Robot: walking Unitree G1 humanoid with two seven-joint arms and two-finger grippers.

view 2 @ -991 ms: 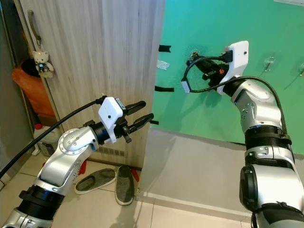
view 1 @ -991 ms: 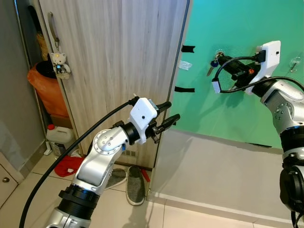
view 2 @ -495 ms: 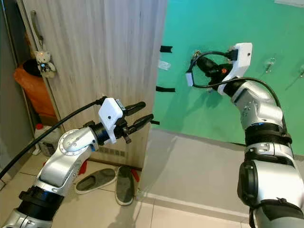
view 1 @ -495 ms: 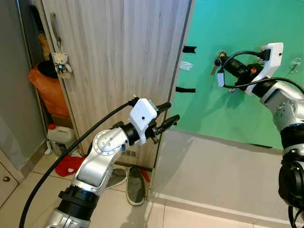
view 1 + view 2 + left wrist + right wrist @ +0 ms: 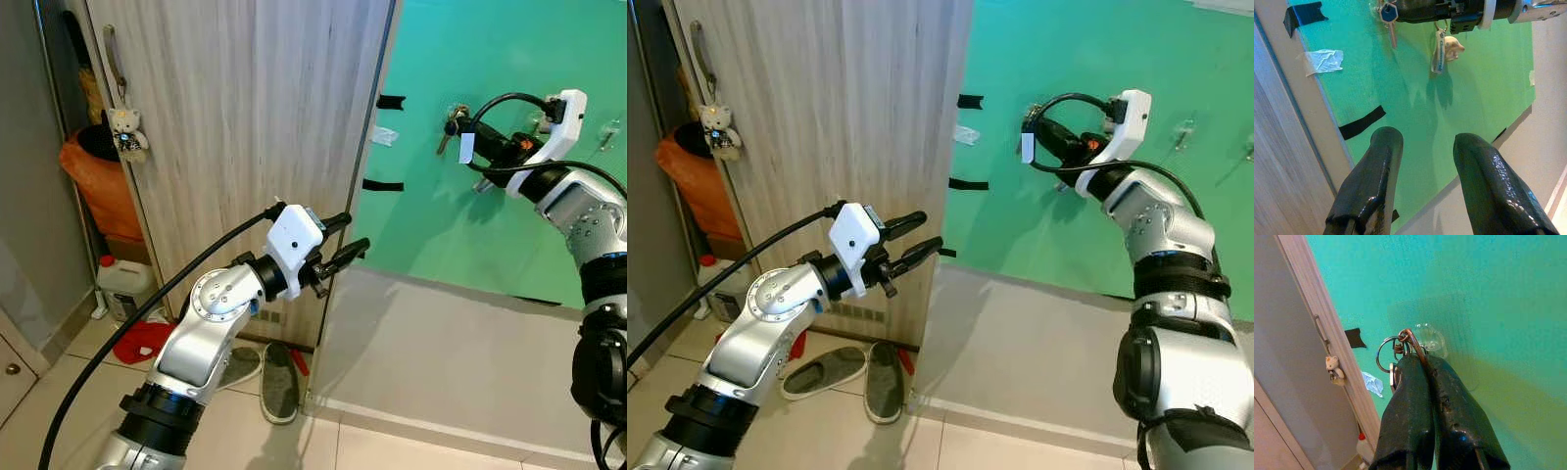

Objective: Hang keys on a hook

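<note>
right tool [image 5: 1420, 363] gripping keys [image 5: 1392, 352] (at hook [image 5: 1426, 339])

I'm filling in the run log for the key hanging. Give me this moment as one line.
phase: hanging | right pincer: shut on keys, at clear hook on green wall | left pincer: open, idle near wooden door

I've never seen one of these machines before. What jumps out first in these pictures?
The bright green wall catches the eye first: there the right gripper, fingers pinched shut, holds a bunch of keys up against a small clear hook stuck to it. Nearer the camera, the left gripper hangs open in front of a tall wooden door. A little teddy bear charm dangles from that door's handle at the far left.
</note>
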